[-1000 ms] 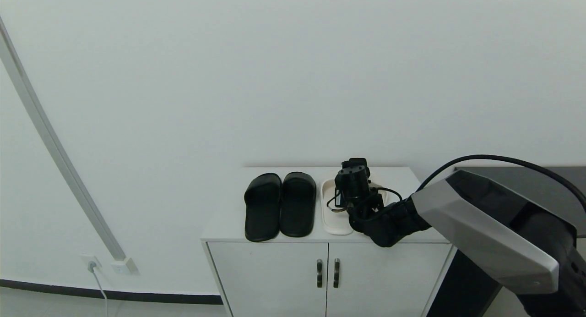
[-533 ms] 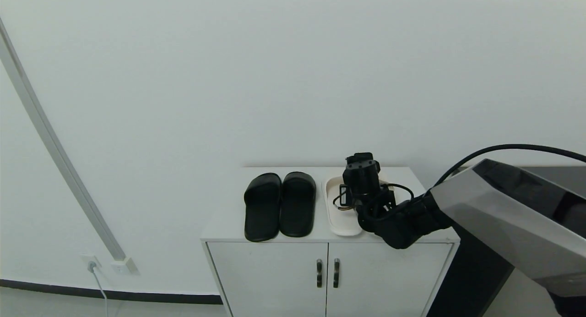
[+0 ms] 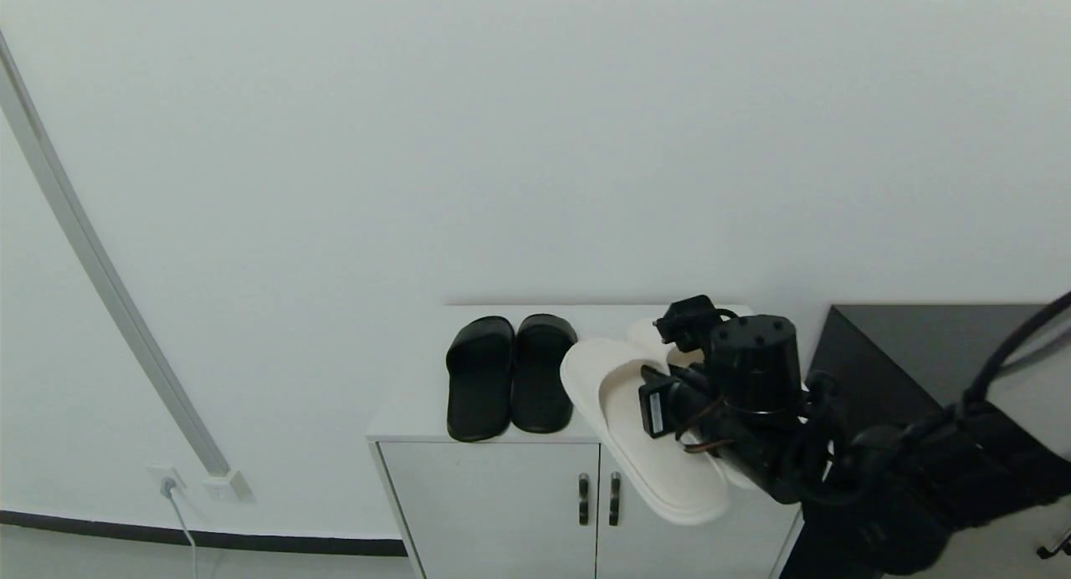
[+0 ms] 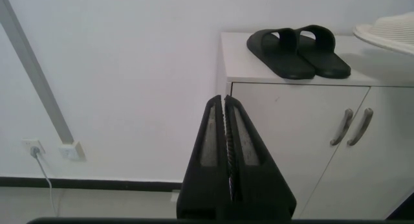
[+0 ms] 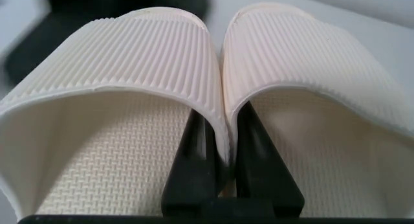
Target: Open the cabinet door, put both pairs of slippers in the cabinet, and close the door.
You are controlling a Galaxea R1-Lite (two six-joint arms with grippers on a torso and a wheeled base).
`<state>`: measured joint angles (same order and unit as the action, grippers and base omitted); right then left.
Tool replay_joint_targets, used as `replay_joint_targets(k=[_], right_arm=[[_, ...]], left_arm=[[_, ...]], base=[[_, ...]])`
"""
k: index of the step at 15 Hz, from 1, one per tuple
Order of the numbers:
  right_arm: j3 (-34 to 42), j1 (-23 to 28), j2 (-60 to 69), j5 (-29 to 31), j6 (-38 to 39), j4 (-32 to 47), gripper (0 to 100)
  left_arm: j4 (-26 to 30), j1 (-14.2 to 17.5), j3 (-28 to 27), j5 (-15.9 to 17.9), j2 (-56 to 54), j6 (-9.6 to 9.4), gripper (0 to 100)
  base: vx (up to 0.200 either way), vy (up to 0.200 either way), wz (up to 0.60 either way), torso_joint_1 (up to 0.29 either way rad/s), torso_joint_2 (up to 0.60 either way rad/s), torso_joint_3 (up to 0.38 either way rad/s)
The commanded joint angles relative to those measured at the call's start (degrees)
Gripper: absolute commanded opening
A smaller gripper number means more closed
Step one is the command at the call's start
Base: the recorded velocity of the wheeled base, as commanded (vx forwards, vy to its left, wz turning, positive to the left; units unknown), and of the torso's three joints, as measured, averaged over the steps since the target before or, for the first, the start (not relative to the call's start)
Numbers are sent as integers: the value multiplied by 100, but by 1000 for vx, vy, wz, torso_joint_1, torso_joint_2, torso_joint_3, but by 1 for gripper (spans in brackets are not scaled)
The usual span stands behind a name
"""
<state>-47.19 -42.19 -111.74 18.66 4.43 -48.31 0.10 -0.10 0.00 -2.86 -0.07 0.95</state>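
Right pincer [image 3: 682,380] grips the white slippers [image 3: 623,416] before the shut cabinet doors [image 3: 502,504], long axis slanting down; left pincer [image 4: 224,140], closed and empty, faces the nearer door handles [image 4: 352,125]; right fingers [image 5: 255,167] clamp both inner straps.

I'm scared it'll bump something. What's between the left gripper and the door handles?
Nothing. In the left wrist view, only bare cabinet door shows between the left gripper and the handles.

Slipper pair [image 3: 535,370] atop cabinet [image 3: 494,504]
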Motion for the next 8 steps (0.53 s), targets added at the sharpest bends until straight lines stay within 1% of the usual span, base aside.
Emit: replay_joint_targets(k=[1,2,3,4,8], right_arm=[[984,-237,1383,-935,-21,-12,0],[1142,-263,1541,-1146,-21,41,0],[1353,-316,1787,-1471,-21,226,0],[1432,-360,1963,-1629,-21,481,0],[1555,-430,2024,-1673,-21,595,0]], left_arm=[[-1,1,0,-4,7,2,0],[-1,1,0,-4,7,2,0],[-1,1,0,-4,7,2,0],[-1,1,0,-4,7,2,0],[-1,1,0,-4,7,2,0]], base=[[0,0,0,0,0,0],[0,0,0,0,0,0],[0,0,0,0,0,0],[0,0,0,0,0,0],[0,0,0,0,0,0]])
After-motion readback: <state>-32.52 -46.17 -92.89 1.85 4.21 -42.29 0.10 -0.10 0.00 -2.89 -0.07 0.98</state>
